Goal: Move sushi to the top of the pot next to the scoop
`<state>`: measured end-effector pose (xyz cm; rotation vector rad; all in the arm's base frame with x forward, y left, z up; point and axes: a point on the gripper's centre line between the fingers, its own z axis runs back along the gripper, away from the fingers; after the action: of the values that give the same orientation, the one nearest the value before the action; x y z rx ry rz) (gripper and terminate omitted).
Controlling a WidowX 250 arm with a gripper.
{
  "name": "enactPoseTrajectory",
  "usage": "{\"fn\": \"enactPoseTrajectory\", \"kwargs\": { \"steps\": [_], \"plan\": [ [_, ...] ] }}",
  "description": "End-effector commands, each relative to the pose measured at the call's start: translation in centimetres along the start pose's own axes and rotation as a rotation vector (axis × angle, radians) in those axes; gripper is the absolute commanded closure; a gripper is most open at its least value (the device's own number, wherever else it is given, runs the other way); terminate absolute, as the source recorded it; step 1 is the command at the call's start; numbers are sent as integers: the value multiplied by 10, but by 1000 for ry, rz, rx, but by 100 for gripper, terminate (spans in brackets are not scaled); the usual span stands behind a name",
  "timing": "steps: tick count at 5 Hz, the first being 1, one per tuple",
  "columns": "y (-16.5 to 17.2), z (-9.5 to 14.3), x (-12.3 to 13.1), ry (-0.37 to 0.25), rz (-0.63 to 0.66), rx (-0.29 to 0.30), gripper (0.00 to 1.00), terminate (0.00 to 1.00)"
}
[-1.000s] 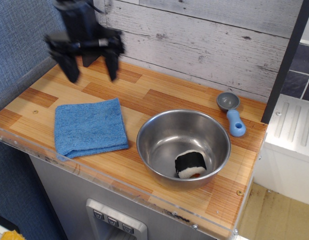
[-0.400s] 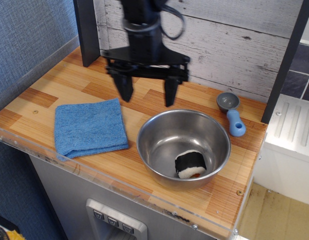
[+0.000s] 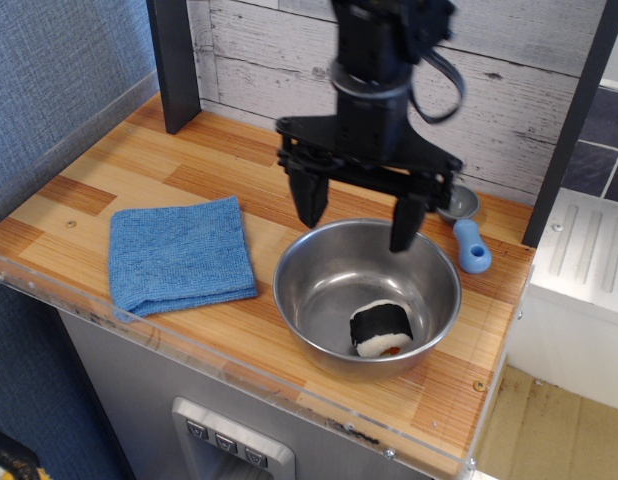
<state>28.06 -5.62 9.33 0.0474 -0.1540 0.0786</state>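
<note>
While black two-finger gripper (image 3: 357,218) hangs spread wide, grasping nothing, above far rim of large shiny steel bowl-shaped pot (image 3: 302,310), small black-wrapped white sushi roll (image 3: 380,327) lies inside pot, toward its near right wall. Grey-cupped scoop with light-blue handle (image 3: 466,228) just right of pot's far rim. Folded blue cloth (image 3: 179,253) left of pot. Risk: curved wall blocks fingers, roll slips or bowl skids into scoop.
</note>
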Motion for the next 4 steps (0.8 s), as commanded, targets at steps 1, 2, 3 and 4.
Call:
{"fn": "enactPoseTrajectory", "kwargs": {
  "steps": [1, 2, 3, 4],
  "plan": [
    [-16, -16, -5, -10, -45, -2, 0, 0],
    [-16, -29, -3, -1, -56, 19, 0, 0],
    [-20, -40, -4, 25, -63, 10, 0, 0],
    [-21, -53, -13, 56, -70, 25, 0, 0]
  ]
}}
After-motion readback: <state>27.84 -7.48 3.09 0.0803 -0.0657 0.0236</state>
